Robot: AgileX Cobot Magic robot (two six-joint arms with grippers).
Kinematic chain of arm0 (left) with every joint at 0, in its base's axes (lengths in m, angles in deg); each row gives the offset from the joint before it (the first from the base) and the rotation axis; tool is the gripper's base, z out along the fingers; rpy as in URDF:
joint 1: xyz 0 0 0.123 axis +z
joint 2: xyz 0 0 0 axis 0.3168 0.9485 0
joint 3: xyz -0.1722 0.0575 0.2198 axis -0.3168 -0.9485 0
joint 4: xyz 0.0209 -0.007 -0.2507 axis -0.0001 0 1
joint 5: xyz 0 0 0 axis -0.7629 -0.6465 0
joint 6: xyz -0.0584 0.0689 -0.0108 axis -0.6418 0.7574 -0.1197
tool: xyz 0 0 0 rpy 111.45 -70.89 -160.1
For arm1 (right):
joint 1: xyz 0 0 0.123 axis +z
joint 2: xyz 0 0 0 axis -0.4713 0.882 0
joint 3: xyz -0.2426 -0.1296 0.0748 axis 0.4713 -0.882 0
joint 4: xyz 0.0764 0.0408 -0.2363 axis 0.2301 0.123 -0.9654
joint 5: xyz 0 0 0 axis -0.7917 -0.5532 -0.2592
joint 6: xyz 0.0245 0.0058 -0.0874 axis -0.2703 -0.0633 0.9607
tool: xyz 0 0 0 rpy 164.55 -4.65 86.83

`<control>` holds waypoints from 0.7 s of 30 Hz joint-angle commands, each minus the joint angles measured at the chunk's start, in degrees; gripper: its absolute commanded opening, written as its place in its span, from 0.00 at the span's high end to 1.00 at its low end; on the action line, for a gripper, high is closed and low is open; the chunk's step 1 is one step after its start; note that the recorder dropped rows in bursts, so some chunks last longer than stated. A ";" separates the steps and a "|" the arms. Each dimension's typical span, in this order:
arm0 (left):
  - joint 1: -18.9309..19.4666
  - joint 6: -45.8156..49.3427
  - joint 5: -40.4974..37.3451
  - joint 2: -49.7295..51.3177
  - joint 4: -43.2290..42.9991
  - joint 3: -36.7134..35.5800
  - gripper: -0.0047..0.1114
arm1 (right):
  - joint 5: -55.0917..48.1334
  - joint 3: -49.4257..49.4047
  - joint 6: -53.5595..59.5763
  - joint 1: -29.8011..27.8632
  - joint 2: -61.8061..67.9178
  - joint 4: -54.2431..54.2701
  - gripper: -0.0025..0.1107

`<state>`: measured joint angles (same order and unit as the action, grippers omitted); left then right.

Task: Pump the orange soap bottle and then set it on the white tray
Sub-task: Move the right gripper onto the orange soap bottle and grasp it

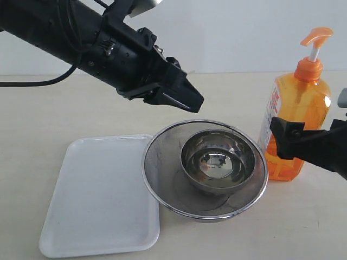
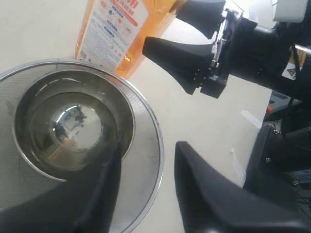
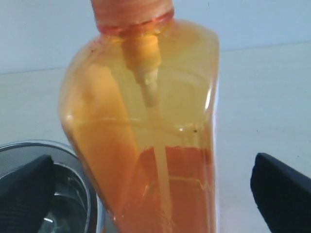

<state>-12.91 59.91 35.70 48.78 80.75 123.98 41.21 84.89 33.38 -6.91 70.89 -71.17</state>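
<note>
- Two pincers wide open; your left pincer (image 1: 192, 102) hangs empty above the strainer (image 1: 150, 174).
- Your right pincer (image 3: 155, 179) flanks the bottle (image 1: 303, 108), 3 o'clock of the strainer, not touching.

Translucent orange soap bottle (image 1: 303, 103); white tray (image 1: 100, 195); silver mesh strainer (image 1: 162, 174).

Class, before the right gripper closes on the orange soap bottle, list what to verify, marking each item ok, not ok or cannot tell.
1. Right gripper open wide: ok.
2. Orange soap bottle upright between its fingers: ok.
3. Pump head up, nothing above it: ok.
4. Left gripper apart from the bottle, over the strainer: ok.
5. Strainer rim apart from the bottle: cannot tell.
6. White tray bare: ok.
</note>
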 commanded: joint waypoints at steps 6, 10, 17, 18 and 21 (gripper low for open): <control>-0.48 1.31 -0.21 -0.46 0.89 -0.13 0.66 | 17.50 0.28 -2.62 -0.12 12.91 -2.83 0.10; -0.48 1.31 -0.21 -0.46 0.89 -0.13 0.66 | 20.21 3.60 -0.86 -0.12 19.78 -2.83 0.10; -0.48 1.77 -0.33 -0.46 0.48 -0.13 0.66 | 18.19 9.01 -0.86 -0.12 24.81 -1.49 0.17; -0.48 1.77 0.00 -0.46 0.48 -0.13 0.66 | 18.19 9.01 -0.86 -0.12 24.81 -1.10 0.23; -0.48 2.22 0.23 -0.46 0.48 -0.13 0.66 | 17.97 9.01 -0.86 -0.12 24.81 1.32 0.54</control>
<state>-12.91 61.26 35.59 48.78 80.75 123.98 59.20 93.72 32.44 -6.91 95.66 -71.54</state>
